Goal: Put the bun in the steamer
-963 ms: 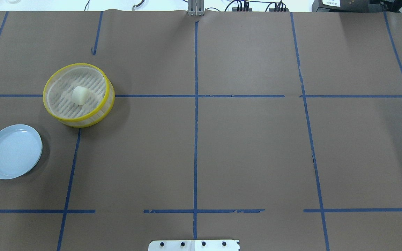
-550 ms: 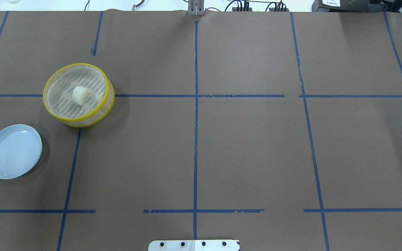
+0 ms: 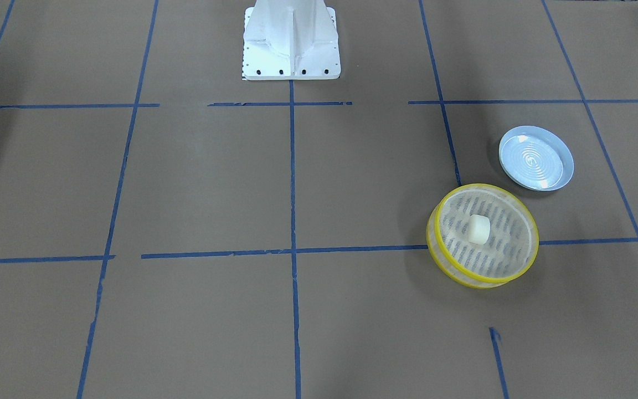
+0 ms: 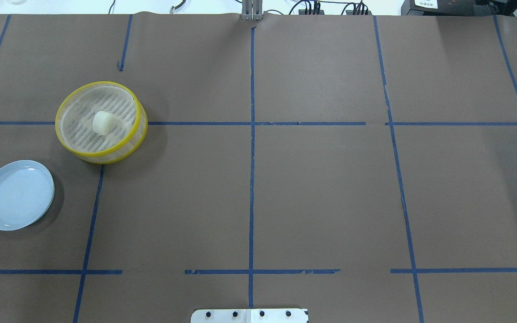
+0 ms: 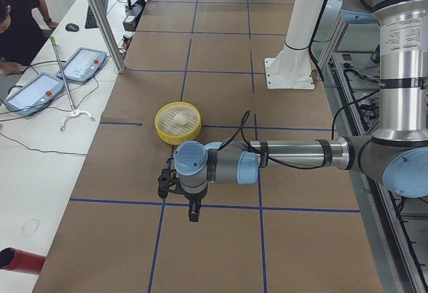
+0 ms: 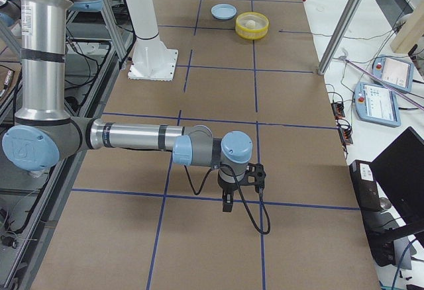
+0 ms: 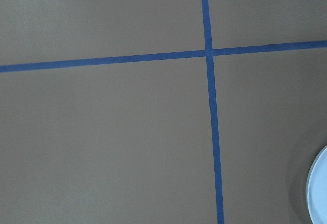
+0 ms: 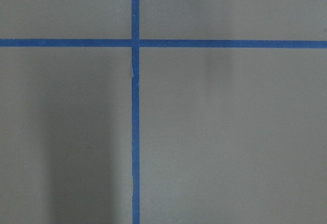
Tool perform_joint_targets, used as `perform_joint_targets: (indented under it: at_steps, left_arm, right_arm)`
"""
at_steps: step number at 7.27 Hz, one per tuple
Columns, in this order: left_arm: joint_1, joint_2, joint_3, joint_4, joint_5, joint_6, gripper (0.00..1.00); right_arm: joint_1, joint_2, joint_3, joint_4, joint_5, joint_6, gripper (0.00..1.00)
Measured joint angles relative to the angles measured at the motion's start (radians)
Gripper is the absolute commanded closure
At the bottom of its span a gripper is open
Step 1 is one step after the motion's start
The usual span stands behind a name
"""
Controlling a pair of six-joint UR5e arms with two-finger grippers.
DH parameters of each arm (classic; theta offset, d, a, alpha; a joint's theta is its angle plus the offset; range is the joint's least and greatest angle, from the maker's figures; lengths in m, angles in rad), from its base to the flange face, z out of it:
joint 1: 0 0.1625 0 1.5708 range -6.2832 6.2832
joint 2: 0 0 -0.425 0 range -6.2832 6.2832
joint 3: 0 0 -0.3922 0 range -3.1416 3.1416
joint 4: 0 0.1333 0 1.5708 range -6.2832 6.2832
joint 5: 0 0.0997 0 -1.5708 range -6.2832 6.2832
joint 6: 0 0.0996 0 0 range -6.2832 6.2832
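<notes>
Overhead exterior view, compared with the same view one second earlier: we find nothing displaced. The bun lies on the slatted floor of the steamer, a little off centre. The pale blue plate sits near the steamer without touching it. Both positions match the earlier frames. The front-facing view repeats this layout and adds the white pedestal at its top edge.

Only the two side views show the arms. In the exterior left view the left claw hangs high over the brown paper, pointing down beside a line of blue tape. The steamer with the bun lies just beyond this claw, farther along the table, near it but apart. In the exterior right view the right claw hangs likewise above a tape line, and the steamer and plate lie well apart from it, at the table's far end. Neither claw touches the bun. From these side views we cannot tell whether either claw is released or clenched.

The left wrist view adds a sliver of the plate's rim at its lower right edge, beside a tape crossing, so the plate lies just off to one side below the left claw. The right wrist view shows paper and a tape crossing only.
</notes>
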Motion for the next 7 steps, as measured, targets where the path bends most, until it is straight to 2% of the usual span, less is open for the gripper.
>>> perform_joint_targets:
  at_steps: [7]
  left_arm:
    - [0.001,-0.002,-0.001,0.002,0.025,-0.013,0.00]
  right_arm:
    - [0.001,0.000,0.000,0.000,0.000,0.000,0.00]
